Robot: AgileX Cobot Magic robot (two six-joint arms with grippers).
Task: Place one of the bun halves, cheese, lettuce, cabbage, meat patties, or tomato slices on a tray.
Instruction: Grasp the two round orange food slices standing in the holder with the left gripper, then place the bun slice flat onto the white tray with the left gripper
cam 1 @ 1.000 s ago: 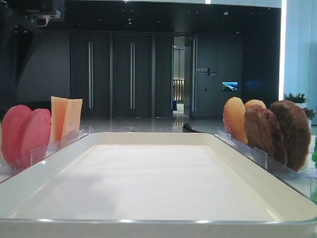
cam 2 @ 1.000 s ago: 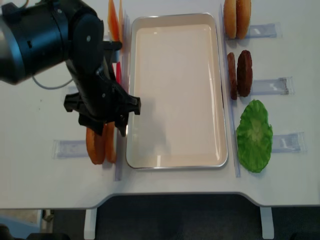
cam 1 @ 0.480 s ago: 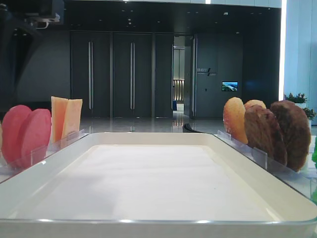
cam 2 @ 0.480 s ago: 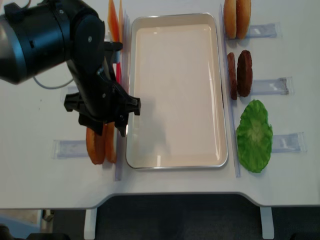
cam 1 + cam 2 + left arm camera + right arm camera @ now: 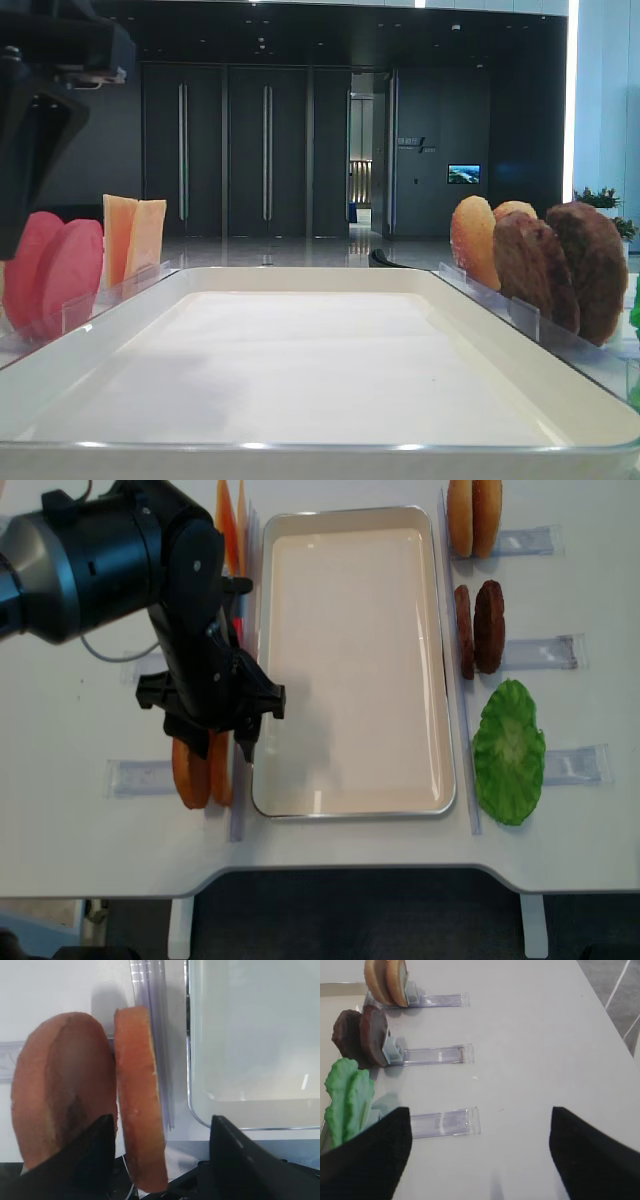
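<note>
Since a second ago the left arm has edged slightly toward the tray (image 5: 350, 525), and its dark bulk now shows at the left edge of the low front view. Nearest the table's front edge, the left gripper (image 5: 161, 1160) hangs with its jaws spread wide over two bun halves (image 5: 200, 770) standing on edge in a clear holder just left of the tray; one bun half (image 5: 140, 1110) sits between the fingers, not yet pinched. Opposite, right of the tray, stands the lettuce (image 5: 510, 750). Farther back come the meat patties (image 5: 480, 627), then another pair of buns (image 5: 474, 518), and on the left the cheese (image 5: 230, 520). Tomato slices (image 5: 55, 270) stand before the cheese. The right gripper (image 5: 480, 1155) hovers wide apart and empty above the bare table (image 5: 545, 1035).
</note>
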